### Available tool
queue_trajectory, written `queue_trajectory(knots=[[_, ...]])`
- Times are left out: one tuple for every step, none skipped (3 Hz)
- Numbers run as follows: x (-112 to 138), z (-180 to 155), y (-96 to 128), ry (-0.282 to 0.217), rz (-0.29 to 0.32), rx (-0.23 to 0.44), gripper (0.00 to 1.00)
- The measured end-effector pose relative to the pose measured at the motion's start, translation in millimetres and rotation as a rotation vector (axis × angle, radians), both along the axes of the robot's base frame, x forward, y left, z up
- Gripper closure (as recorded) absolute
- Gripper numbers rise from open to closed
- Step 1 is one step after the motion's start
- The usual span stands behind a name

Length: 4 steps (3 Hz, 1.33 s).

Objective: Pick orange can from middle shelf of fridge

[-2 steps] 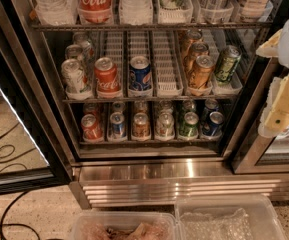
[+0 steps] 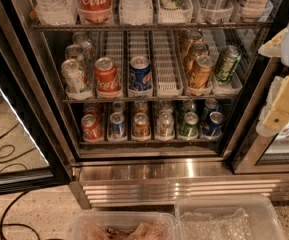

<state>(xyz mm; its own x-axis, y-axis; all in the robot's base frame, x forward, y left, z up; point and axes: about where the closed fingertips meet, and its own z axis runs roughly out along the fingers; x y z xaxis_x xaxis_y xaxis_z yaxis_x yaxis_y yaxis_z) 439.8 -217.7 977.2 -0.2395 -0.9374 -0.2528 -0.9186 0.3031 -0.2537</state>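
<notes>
Almost nothing is changed since the earlier picture: the gripper [image 2: 285,101] is kept at the right edge, outside the fridge [image 2: 174,176], so the reach is judged not started. It is fully open; no can is seen held. The orange can [image 2: 200,73] is stood front of the middle shelf [image 2: 149,99], right-hand lane, left of the gripper, well apart.

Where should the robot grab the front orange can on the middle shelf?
Probably its curved side wall, about mid-height, coming straight in from the open front of the fridge. The front orange can stands at the lane's front on the middle shelf; the rack above blocks its top, and the empty lane on its left gives room. The gripper hangs at the right, outside the shelves.
</notes>
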Motion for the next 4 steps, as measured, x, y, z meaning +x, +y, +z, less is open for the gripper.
queue_trajectory(knots=[[6.3, -19.3, -7.9, 0.030, -0.095, 0.069, 0.00], [12.4, -60.0, -27.5, 0.090, -0.277, 0.135, 0.00], [19.5, -96.5, -33.9, 0.184, -0.348, 0.157, 0.00], [19.5, -96.5, -33.9, 0.184, -0.348, 0.157, 0.00]])
